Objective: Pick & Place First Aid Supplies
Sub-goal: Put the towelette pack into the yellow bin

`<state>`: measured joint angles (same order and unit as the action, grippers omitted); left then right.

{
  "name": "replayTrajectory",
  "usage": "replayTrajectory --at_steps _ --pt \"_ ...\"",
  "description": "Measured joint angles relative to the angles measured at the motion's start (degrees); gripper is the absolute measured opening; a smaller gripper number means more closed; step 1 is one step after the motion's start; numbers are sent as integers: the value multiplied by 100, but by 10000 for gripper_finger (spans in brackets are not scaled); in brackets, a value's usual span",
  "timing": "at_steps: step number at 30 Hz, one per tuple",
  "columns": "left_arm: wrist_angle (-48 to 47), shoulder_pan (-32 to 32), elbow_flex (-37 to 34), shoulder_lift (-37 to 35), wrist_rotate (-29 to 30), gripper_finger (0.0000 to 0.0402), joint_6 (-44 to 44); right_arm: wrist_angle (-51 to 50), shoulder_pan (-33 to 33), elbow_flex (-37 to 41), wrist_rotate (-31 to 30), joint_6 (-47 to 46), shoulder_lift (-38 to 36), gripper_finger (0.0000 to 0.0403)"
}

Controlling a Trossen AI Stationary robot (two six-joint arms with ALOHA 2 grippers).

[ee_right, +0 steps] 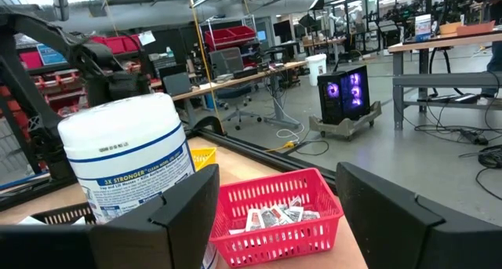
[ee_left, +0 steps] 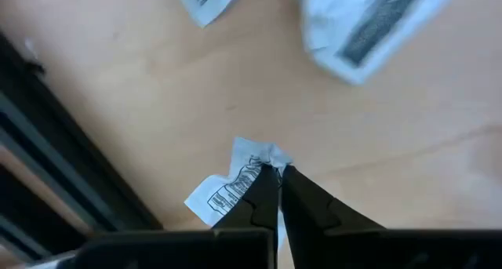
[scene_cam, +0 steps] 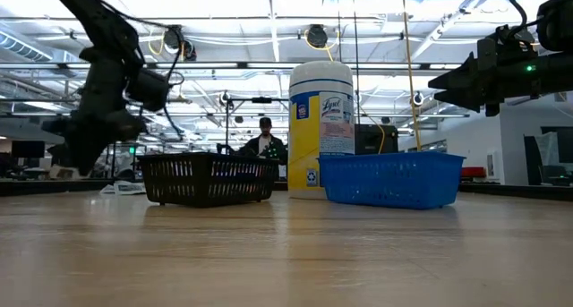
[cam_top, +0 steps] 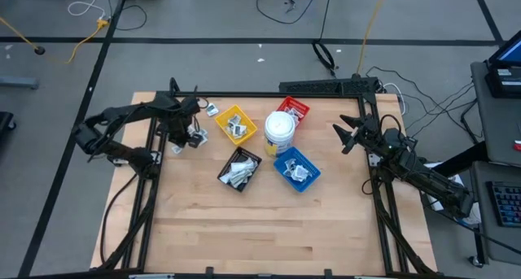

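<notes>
Several small white first aid packets lie loose on the wooden table at the far left (cam_top: 198, 136), and more fill the yellow (cam_top: 236, 123), red (cam_top: 295, 108), black (cam_top: 238, 170) and blue (cam_top: 297, 167) trays. My left gripper (cam_top: 186, 135) points down over the loose packets and is shut on one white packet with a barcode (ee_left: 227, 192). Two other loose packets (ee_left: 369, 26) show on the wood beyond it. My right gripper (cam_top: 342, 134) waits at the right, level and open, with nothing between its fingers (ee_right: 276, 179). My left gripper pinches the packet by its crumpled upper edge (ee_left: 263, 154) between its two fingertips, coming from above and pointing down. The rest of the packet hangs off to one side below the fingers (ee_left: 255, 192). Whether its lower end touches the table, I cannot tell.
A round white tub with a lid (cam_top: 279, 128) stands among the four trays at the table's middle. Black frame rails (cam_top: 153, 149) run close beside my left gripper. Bare wood stretches across the near half of the table (cam_top: 260, 222). A person sits in the room beyond (scene_cam: 265, 139).
</notes>
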<state>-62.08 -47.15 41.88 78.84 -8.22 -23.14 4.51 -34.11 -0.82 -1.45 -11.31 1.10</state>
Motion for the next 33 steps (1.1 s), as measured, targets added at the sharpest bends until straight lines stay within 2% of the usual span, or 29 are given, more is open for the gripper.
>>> replayTrajectory --at_steps 17,26,33 --pt "-1806 176 687 -1194 -96 7 258 -2 0 0 0 0 0 254" --pt "-1734 380 920 -645 -78 4 410 -2 2 1 0 0 -1 254" --pt "-1714 532 1692 79 -27 3 498 -2 2 2 0 0 0 254"
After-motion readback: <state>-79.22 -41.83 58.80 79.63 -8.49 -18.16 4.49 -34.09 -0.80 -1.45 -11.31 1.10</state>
